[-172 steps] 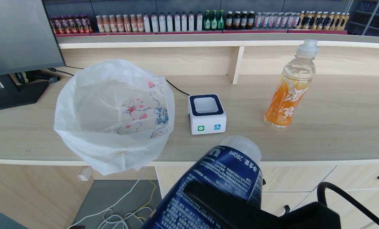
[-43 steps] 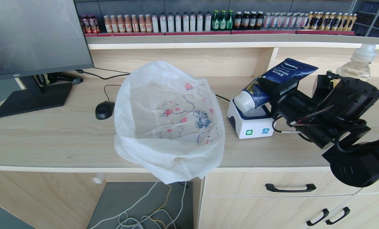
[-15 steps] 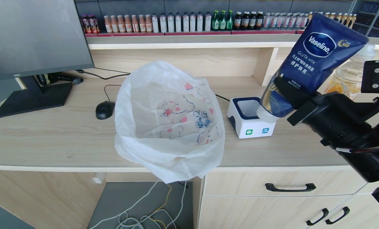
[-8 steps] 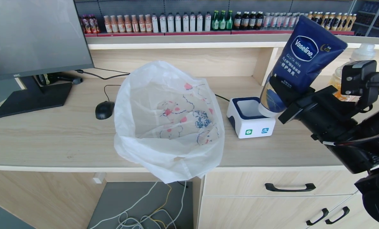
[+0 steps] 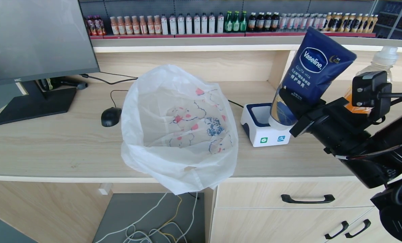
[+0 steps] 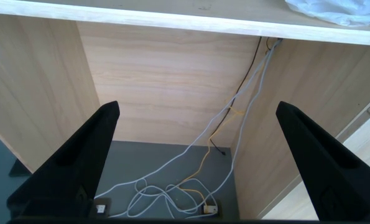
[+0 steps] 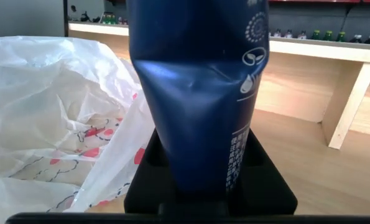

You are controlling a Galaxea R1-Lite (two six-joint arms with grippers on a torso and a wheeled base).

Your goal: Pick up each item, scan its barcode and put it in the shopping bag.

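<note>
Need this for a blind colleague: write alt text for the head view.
The right tool holds a blue tube, cap down, over the white scanner on a wooden counter. An open white bag stands left of the scanner; an orange bottle stands at far right.

My left hand (image 6: 197, 109) hangs below the desk (image 6: 172, 22) edge, fingers (image 6: 79, 162) spread wide, facing a wooden panel (image 6: 166, 81). Cables (image 6: 172, 193) tangle on the floor (image 6: 141, 155), and the shopping bag (image 6: 340, 9) overhangs the desk.
</note>
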